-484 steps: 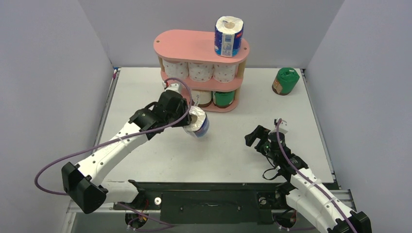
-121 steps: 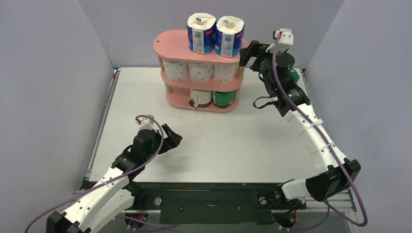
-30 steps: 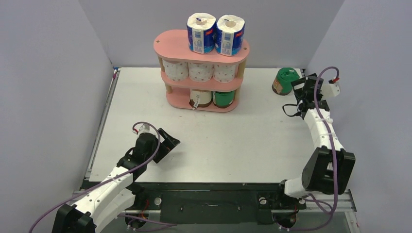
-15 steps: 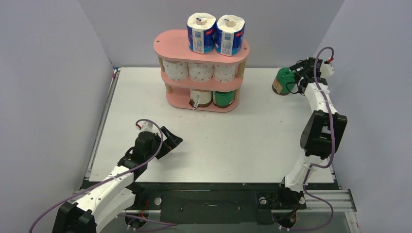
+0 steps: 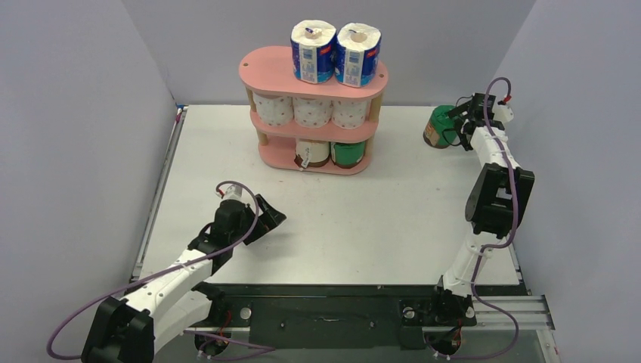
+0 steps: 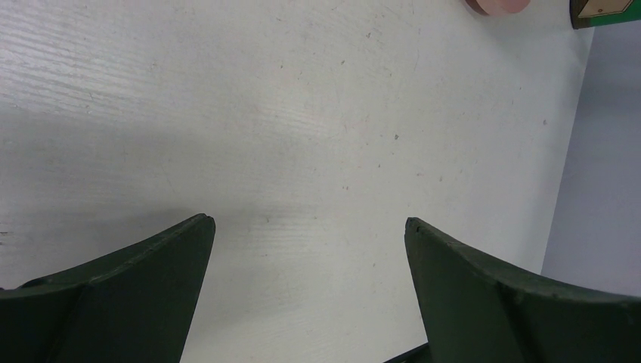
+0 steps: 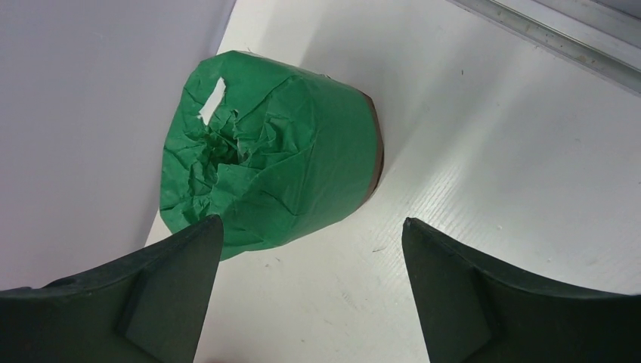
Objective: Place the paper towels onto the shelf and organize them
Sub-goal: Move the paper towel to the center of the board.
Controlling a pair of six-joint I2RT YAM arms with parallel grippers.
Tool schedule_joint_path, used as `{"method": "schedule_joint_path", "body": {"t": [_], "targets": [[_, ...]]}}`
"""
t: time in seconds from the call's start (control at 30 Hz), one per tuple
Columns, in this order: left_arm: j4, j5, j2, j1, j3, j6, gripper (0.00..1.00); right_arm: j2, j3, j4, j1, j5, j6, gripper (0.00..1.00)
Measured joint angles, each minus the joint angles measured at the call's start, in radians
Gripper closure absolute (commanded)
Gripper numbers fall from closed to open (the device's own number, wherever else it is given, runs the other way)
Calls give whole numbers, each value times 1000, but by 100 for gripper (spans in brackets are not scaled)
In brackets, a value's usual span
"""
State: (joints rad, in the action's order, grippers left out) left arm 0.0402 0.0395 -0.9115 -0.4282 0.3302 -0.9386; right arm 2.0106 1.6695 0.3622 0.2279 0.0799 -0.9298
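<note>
- The right claw [image 5: 459, 115] is at the far right corner of the desk [image 5: 363, 219], jaws spread wide and gripping nothing.
- A green-wrapped paper towel roll [image 7: 272, 166] stands just ahead of its fingertips [image 7: 198, 240], close to the wall; its crumpled top faces the wrist camera.
- The left claw [image 5: 269, 219] hangs low over the bare near-left desk, jaws wide apart and empty.
- On the pink shelf [image 5: 264, 72], two blue-and-white rolls [image 5: 335, 53] stand side by side on the top board.
- Three pink-dotted white rolls [image 5: 312, 112] fill the middle tier.
- The bottom tier holds a pale roll [image 5: 314, 151] beside a green roll [image 5: 348, 153].
</note>
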Motion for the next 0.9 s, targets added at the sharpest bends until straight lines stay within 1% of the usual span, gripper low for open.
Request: {"method": "schedule_joint_path", "body": {"t": [0.27,0.53,0.83,0.9], "targets": [[-2,0,-30,0,19,4,4,47,37,6,0,2,3,17],[-10,0,-68,0,30,5,4,73,51,6,0,2,3,22],[-15,-1,-83,0,32,6,4,116,66,-8,-12,1,3,24],[-15,-5,-83,0,32,6,4,124,77,-10,-15,1,3,25]]}}
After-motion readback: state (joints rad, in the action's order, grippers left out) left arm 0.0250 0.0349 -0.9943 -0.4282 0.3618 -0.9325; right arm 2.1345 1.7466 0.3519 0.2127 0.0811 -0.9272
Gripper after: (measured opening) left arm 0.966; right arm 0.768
